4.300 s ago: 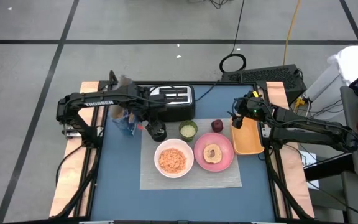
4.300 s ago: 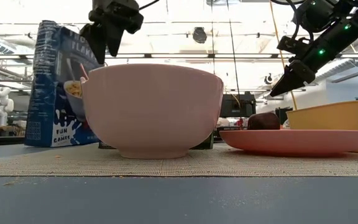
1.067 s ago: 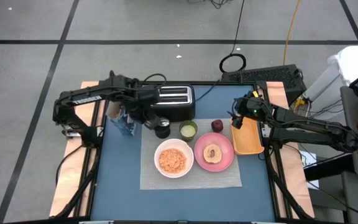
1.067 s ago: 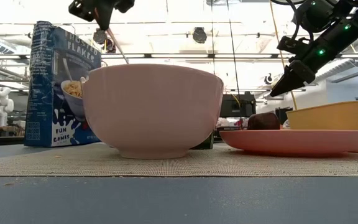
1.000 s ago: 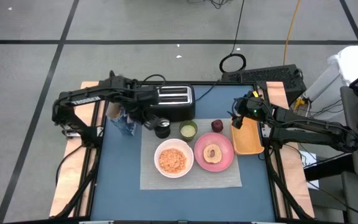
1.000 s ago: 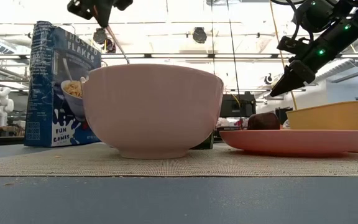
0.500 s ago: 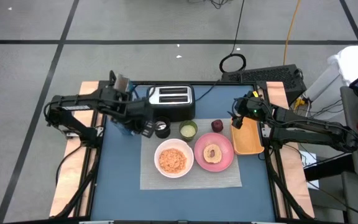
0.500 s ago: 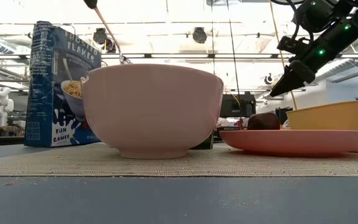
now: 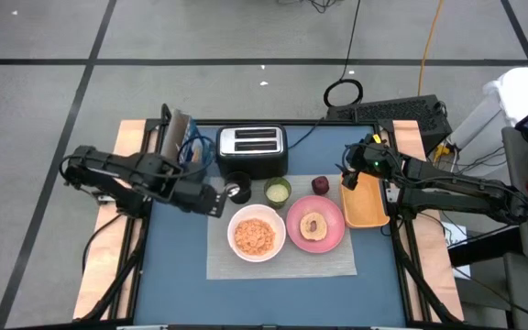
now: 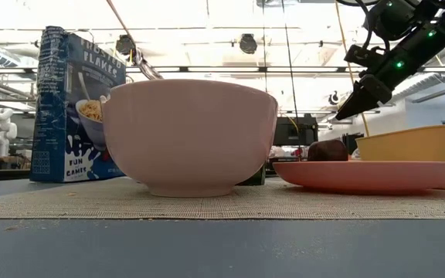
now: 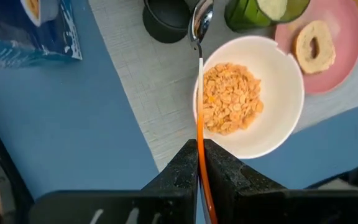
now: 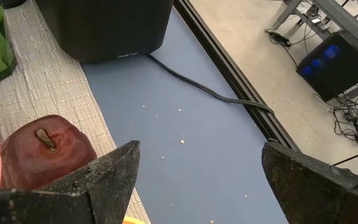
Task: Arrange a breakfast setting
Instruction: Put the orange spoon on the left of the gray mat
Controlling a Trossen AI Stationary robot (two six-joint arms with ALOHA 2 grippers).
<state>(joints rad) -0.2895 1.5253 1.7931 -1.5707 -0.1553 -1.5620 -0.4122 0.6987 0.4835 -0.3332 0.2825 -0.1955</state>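
My left gripper [image 9: 216, 198] hovers over the table's left part, shut on the red-handled spoon [image 11: 199, 93]. The spoon's bowl end [image 11: 202, 18] reaches the rim of the black cup [image 9: 236, 186]. On the grey mat [image 9: 282, 261] stand the white bowl [image 9: 256, 234] with cereal and the pink plate [image 9: 314, 223] with a bagel. The green cup [image 9: 278, 191] stands beside the black cup. Behind my left arm stands the blue cereal box [image 10: 76, 104]. My right gripper [image 9: 351, 174] hangs open above the table's far right, over a dark red apple [image 12: 45, 158]. My left gripper pinches the spoon's red handle [image 11: 199, 140] between its two fingers, toward the handle's free end. The fingers come slanting down from the table's left, with the handle running along them and out forward. The spoon is lifted clear of the mat, tilted, its bowl end lowest.
The black-and-silver toaster [image 9: 252, 151] stands at the far edge behind the cups, its cable [image 12: 210, 90] trailing off the table. An orange tray [image 9: 365, 203] lies right of the plate, under my right arm. Bare blue tabletop [image 9: 177, 266] shows left of the mat.
My left gripper has drawn back toward the table's left and near edges and risen out of the low view. The spoon has tipped from steep to a flatter slant. Its bowl end has stayed by the black cup while the handle end has swung left.
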